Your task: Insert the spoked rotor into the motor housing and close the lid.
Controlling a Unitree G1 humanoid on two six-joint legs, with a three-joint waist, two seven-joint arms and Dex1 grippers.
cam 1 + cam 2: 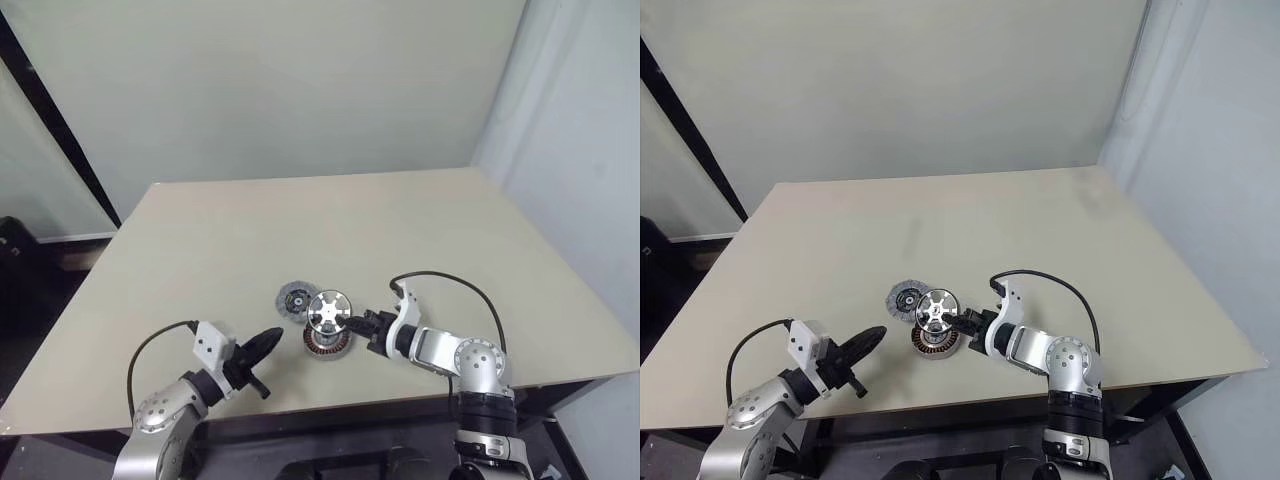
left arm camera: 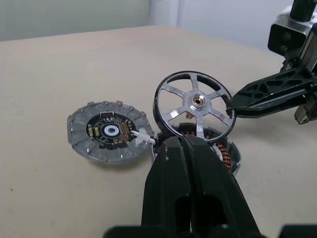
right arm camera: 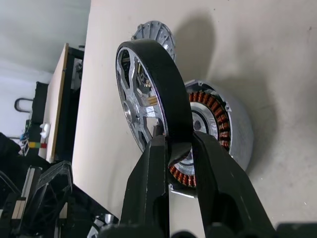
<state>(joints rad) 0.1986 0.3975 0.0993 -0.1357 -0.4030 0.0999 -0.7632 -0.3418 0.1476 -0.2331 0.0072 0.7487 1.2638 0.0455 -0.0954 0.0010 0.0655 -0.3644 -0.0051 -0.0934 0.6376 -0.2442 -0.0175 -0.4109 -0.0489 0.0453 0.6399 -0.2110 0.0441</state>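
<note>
Spoked rotor [image 2: 194, 106] held on edge, tilted, just above motor housing [image 1: 327, 343] near table's [image 1: 400, 215] near edge; rim pinched in right pincer [image 3: 171, 148], likely so hub can line up with housing centre before lowering. Lid [image 2: 108, 132] flat beside housing, far-left of it, waiting. Left pincer [image 1: 262, 345] closed, empty, parked near housing, apart.

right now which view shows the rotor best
The left wrist view: the rotor faces the camera, spokes and hub plain, its rim pinched by the right gripper. The right wrist view shows it nearly edge-on between the fingers. In the eye views it is a small ring above the housing.
</note>
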